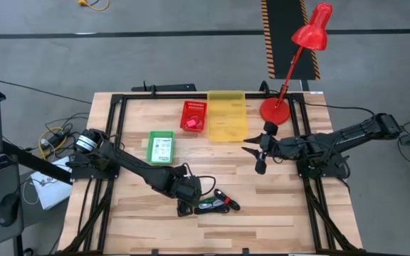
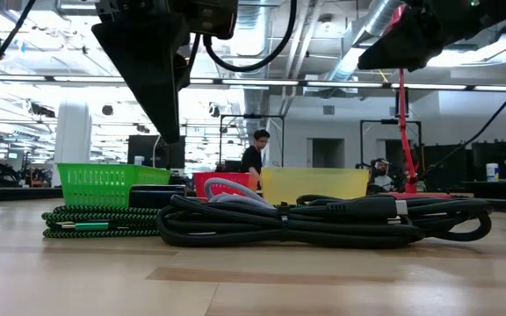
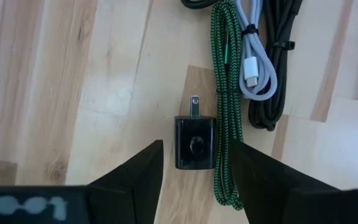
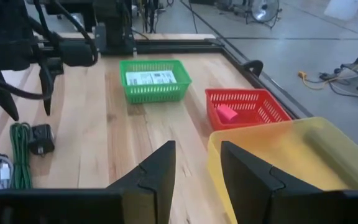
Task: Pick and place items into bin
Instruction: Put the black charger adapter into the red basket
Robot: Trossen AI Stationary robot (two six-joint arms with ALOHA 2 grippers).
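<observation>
Here the wooden table (image 1: pixel 212 220) carries three bins along its far half: a yellow bin (image 1: pixel 227 115), a green basket (image 1: pixel 160 147) holding a white card, and a red basket (image 1: pixel 193 116) with a pink piece inside. A red desk lamp (image 1: pixel 301 53) stands at the far right corner. Near the front edge lies a cluster of coiled leads: a black cable (image 2: pixel 323 219), a green braided cable (image 3: pixel 224 106) and a grey cable (image 3: pixel 252 59), lying side by side and touching. Smallest is the black charger block (image 3: pixel 195 142), flat on the wood just beside the green braid, prongs pointing away from the wrist.

The left gripper (image 3: pixel 191 165) hangs above the block with its jaws apart, one finger on each side, nothing held. The right gripper (image 4: pixel 197 165) waits over the table's right half, near the yellow bin, jaws likewise apart and empty.

The step in hand appears to be the approach to grasp the block. The next move calls for a straight descent and closing. Open wood lies on one side of the block; on the other, the green braid crowds the finger and may be pinched along with it.
</observation>
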